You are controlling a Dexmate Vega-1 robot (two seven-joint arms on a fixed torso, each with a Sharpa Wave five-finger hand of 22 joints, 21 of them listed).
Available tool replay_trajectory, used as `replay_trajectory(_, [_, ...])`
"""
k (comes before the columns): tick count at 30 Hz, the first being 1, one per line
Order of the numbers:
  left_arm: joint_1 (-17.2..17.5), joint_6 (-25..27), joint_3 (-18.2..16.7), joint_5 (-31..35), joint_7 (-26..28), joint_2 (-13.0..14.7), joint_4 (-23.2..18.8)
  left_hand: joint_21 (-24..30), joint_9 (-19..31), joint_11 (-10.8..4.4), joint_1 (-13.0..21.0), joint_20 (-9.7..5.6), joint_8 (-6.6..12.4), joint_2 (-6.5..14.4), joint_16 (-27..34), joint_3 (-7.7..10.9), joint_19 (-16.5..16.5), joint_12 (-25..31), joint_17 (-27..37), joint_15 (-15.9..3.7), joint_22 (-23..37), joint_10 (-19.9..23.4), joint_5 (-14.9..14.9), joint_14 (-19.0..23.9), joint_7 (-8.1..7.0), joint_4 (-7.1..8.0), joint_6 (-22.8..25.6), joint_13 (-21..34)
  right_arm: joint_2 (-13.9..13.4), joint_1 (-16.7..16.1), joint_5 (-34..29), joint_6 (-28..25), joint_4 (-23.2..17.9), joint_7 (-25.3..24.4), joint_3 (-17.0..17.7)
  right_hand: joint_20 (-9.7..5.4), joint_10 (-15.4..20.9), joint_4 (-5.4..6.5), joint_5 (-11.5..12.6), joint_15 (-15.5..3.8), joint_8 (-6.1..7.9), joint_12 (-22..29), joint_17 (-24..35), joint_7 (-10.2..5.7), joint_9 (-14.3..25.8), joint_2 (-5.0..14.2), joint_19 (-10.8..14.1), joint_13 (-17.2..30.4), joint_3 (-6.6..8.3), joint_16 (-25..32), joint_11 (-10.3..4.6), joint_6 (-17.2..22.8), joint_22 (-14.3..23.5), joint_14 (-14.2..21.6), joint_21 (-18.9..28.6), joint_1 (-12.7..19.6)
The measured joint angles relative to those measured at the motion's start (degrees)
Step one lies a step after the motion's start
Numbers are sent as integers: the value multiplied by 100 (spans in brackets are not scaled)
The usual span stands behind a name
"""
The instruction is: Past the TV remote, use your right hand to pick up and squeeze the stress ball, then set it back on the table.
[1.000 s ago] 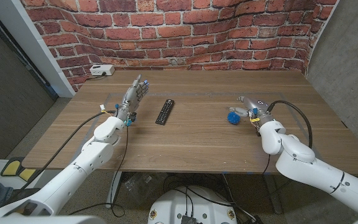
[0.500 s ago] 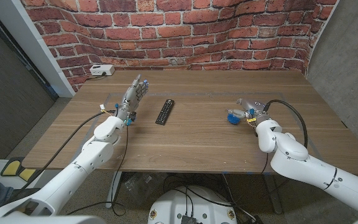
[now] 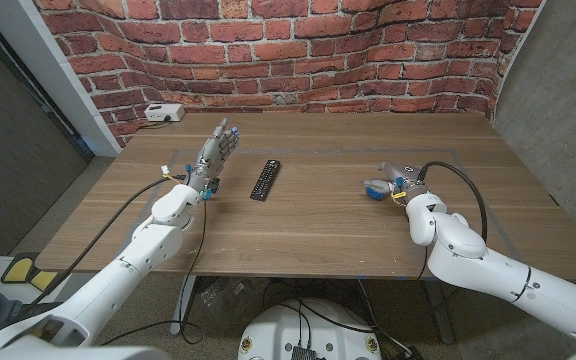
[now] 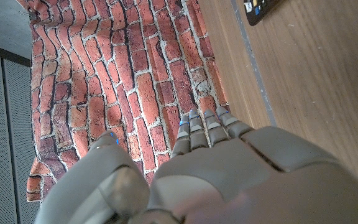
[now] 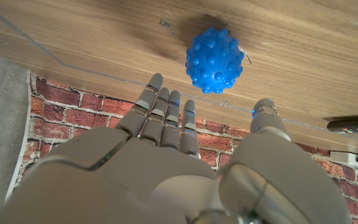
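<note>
Blue and covered in small rounded nubs, the stress ball [image 5: 214,60] lies on the wooden desk [image 3: 308,215], on the robot's right side and well apart from the TV remote [image 3: 265,179] near the desk's middle. Judged by its look, the ball is light, soft and elastic; it should compress readily under finger pressure and recover its shape. The nubbed surface should resist slipping, and breakage is not a concern. Being round, it may roll if nudged from one side only.

Recommended hold: thumb on one side and fingers on the opposite side, across the ball's widest part, so that the squeeze acts through its centre.

The right hand [image 3: 393,177] is just beside the ball in the head view. In the right wrist view its fingers [image 5: 160,115] extend straight with the thumb set apart, leaving a wide gap aimed at the ball. The hand holds nothing, and no contact with the ball is evident.

The left hand [image 3: 215,152] hovers above the desk's left side, fingers extended, holding nothing.
</note>
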Motion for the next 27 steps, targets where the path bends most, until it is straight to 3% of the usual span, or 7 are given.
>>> replay_trajectory(15, [-31, 8, 22, 3, -12, -33, 43, 0, 0, 0, 14, 0, 0, 14, 0, -17, 0, 0, 0, 31, 0, 0, -22, 30, 0, -16, 0, 0, 58, 233, -237, -237, 98, 234, -343, -44, 66, 3, 0, -45, 0, -3, 0, 11, -1, 18, 268, 0, 82, 0, -5, 12, 0, 120, 1, 215])
replay_trajectory(27, [-31, 43, 24, -9, -13, -40, 56, 0, -1, 0, 55, 0, 0, 56, 0, -17, 0, 0, 0, 31, 0, 0, -21, 30, -21, -16, 21, 0, 104, 357, -268, -293, 212, 392, -449, -178, 156, -32, 0, -143, 0, -3, 0, 29, -1, 53, 587, 0, 240, 0, -34, 74, 0, 348, 67, 641])
